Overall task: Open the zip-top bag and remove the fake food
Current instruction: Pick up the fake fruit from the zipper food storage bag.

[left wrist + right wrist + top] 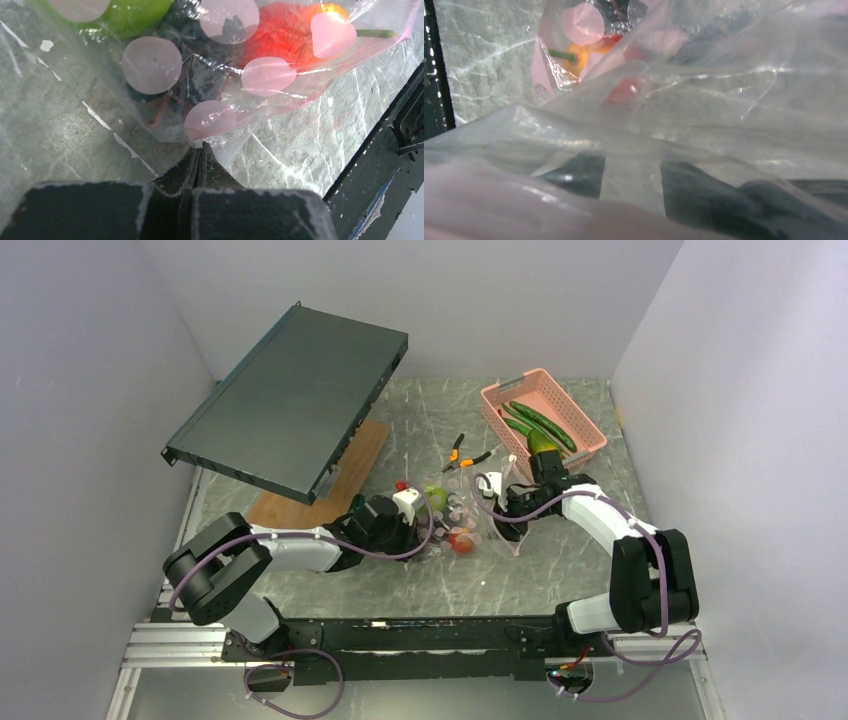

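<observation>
Tabletop (430, 420) grey marbled; white walls (520, 300) around; zip-top bag (470, 525) lies centre.

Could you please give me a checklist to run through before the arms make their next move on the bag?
1. Left gripper pinching the zip-top bag: ok, shut on its edge.
2. Right gripper hold: cannot tell, plastic fills its wrist view.
3. Bag mouth open: cannot tell.
4. Fake food out: not ok, green apple and grapes sit inside.
5. Pliers apart from the bag: ok.

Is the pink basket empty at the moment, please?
No, long green cucumbers lie inside the pink basket.
</observation>
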Robot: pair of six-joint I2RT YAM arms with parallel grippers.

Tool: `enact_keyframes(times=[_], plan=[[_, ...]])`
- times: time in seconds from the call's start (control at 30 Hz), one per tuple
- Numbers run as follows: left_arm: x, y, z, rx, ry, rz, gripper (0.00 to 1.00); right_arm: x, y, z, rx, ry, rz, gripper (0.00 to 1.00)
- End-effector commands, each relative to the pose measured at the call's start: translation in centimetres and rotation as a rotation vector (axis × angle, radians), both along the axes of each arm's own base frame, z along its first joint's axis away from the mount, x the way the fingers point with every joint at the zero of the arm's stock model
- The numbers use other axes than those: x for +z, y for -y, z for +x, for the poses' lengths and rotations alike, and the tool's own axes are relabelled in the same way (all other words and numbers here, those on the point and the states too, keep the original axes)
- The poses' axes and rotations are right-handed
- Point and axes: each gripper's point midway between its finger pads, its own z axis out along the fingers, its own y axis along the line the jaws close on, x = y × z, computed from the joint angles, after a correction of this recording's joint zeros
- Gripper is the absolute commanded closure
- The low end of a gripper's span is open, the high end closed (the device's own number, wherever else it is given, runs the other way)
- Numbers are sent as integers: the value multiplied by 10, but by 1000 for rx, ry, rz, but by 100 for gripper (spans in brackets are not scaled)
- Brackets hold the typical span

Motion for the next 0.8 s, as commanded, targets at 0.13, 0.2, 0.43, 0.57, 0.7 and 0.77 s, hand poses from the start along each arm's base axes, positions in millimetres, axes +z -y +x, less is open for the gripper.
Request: enact_keyframes(times=[0.13,0.2,0.43,0.57,0.7,0.77], plan=[[15,18,5,-52,23,-53,100,5,-8,42,-99,173,-28,75],[16,18,5,-55,24,-51,100,-1,-8,48,-125,182,-50,79],[16,20,6,-56,21,-56,100,7,-37,-4,143,72,88,64],[16,19,6,-58,21,-53,100,19,-44,-25,234,63,166,45],[17,21,5,-65,23,-60,100,21,-48,-30,252,45,185,37],[18,22,6,-68,22,-63,100,21,-49,-33,265,42,182,35]])
